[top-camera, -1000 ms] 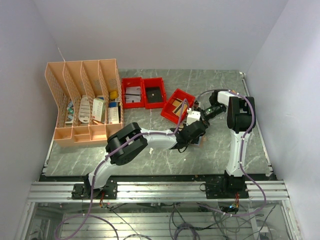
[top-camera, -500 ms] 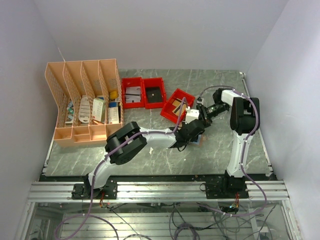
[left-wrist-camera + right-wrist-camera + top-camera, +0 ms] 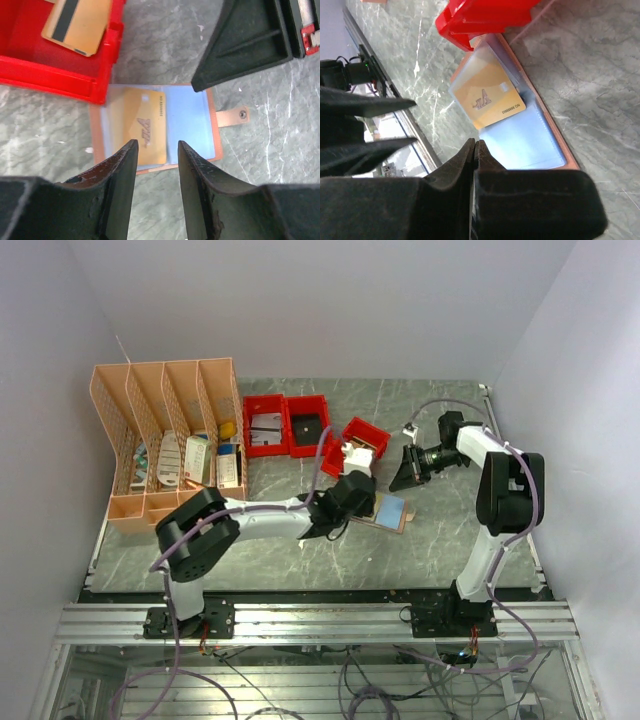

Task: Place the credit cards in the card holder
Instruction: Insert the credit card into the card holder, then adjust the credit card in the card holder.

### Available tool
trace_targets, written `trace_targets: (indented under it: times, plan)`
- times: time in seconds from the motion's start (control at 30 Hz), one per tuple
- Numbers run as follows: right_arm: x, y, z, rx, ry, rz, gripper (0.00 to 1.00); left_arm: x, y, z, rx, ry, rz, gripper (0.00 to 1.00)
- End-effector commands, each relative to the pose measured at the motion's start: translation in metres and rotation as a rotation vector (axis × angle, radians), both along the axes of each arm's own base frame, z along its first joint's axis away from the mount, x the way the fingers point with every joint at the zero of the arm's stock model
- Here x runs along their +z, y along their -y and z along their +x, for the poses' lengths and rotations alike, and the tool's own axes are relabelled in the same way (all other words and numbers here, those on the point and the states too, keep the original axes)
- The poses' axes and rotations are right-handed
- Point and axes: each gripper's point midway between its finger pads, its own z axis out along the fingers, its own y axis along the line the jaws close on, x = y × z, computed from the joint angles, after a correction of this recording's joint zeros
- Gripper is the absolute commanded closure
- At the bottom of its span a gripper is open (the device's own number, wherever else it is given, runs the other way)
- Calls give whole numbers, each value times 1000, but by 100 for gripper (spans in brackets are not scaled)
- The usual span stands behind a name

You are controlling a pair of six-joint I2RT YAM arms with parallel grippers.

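Card holder lying open directly beneath left gripper, jaws apart and empty, gold card on one panel. Seen from left wrist, not right: striped card inside red bin ahead. From right wrist: right gripper pressed together, empty, holder just ahead.

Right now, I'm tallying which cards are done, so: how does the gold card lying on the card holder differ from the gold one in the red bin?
The holder card lies on the open card holder; the bin card lies inside the red bin. The holder card shows a printed logo and a number line; the bin card shows a dark stripe. Both are tan-gold rectangles with rounded corners, and nothing grips either.
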Motion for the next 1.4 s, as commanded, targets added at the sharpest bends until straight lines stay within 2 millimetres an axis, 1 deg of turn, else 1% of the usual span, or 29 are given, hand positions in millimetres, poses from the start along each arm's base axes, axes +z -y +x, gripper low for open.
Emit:
trace_targets:
  times: [0.0, 0.07, 0.13, 0.23, 0.37, 0.53, 0.6, 0.83, 0.93, 1.07, 1.27, 1.3, 1.37]
  plan:
    - [-20, -4, -3, -22, -17, -3, 100, 2, -31, 17, 34, -24, -79, 52]
    - [-29, -7, -9, -19, -43, -20, 100, -4, -47, 24, 47, -52, -117, 55]
    - [-35, -12, -11, -9, -41, -49, 100, -15, -61, 30, 61, -90, -132, 58]
    - [-40, -20, -9, -1, -31, -98, 100, -32, -68, 37, 46, -144, -131, 63]
    - [-45, -15, -3, -18, -32, -149, 100, -48, -60, 36, 11, -176, -120, 66]
    - [-48, -8, -7, -21, -25, -201, 100, -70, -51, 32, -24, -231, -110, 71]
    - [-49, -7, -8, -21, -23, -215, 100, -74, -50, 30, -30, -240, -109, 72]
    - [-60, -10, -10, -4, -46, -244, 100, -78, -46, 25, -54, -265, -120, 73]
    - [-59, -12, -8, -3, -45, -242, 100, -81, -45, 22, -63, -279, -126, 74]
    - [-59, -18, -8, 11, -46, -233, 100, -86, -39, 15, -91, -300, -132, 75]
    - [-54, -25, -3, 20, -35, -208, 100, -89, -33, 7, -115, -318, -132, 76]
    - [-59, -26, -4, 23, -54, -205, 100, -90, -32, 6, -116, -320, -132, 76]
    - [-61, -28, -4, 28, -62, -197, 100, -90, -30, 5, -124, -322, -131, 76]
